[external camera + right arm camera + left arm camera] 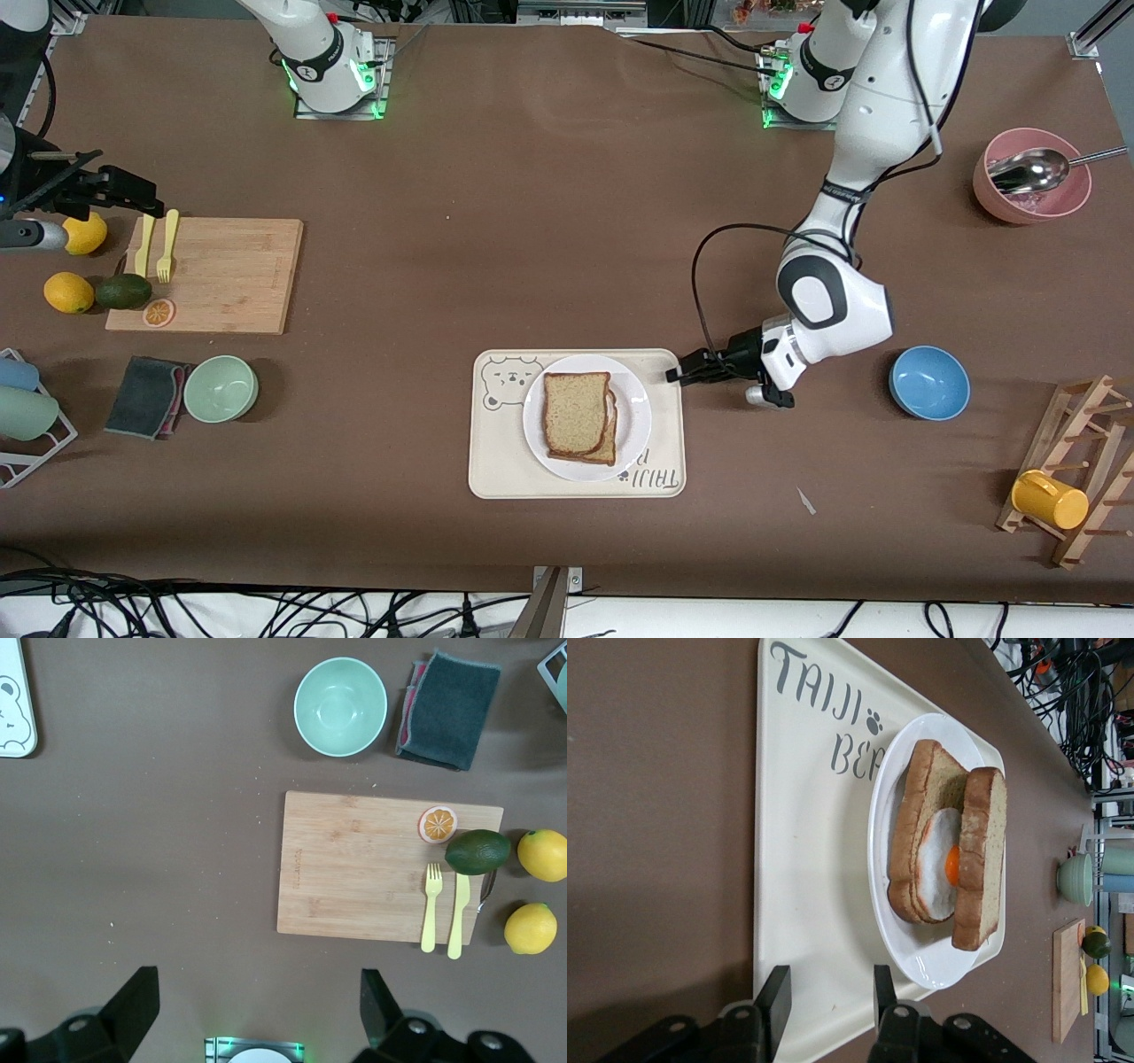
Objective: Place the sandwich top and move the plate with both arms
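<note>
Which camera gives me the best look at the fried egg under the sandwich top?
The left wrist view: the fried egg shows plainly between the sandwich top and the lower slice on the plate. The front view hides it almost wholly under the top slice. The right wrist view doesn't show it.

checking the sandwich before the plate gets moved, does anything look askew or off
The sandwich top sits shifted on the slice under it, not square: the lower slice pokes out on the side toward the left gripper, and in the left wrist view the fried egg shows between them. The plate lies flat on the tray.
</note>
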`<state>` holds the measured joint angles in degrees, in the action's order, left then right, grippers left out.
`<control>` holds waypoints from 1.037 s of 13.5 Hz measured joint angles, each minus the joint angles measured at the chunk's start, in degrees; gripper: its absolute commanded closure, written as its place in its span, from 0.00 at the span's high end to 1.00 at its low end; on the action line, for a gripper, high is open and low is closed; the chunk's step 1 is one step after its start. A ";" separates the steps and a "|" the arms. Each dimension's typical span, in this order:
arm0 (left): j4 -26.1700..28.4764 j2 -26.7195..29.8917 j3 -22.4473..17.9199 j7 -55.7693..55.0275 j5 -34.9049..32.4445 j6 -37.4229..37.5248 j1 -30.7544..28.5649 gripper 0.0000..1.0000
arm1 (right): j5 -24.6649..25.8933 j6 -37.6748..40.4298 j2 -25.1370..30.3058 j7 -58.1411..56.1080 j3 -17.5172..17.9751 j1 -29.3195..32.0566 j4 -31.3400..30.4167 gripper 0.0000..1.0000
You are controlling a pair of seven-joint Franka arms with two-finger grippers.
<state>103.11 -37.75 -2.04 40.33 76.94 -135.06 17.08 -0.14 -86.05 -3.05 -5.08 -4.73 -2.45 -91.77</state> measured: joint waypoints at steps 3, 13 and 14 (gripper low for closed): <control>3.54 7.15 0.00 -11.11 -14.17 0.04 -0.67 0.75 | 0.00 0.00 -0.04 0.00 0.00 0.00 0.05 1.00; 6.87 23.39 -2.55 -27.93 -51.31 13.81 -3.24 1.00 | 0.01 0.00 -0.11 0.00 0.00 0.00 0.19 1.00; 6.74 25.23 -3.27 -28.37 -54.04 16.36 -3.29 1.00 | 0.01 0.00 -0.13 0.00 0.00 0.00 0.20 1.00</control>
<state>109.85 -12.52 -5.32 11.96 22.90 -118.69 13.78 -0.14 -86.05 -3.18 -5.08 -4.73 -2.45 -91.58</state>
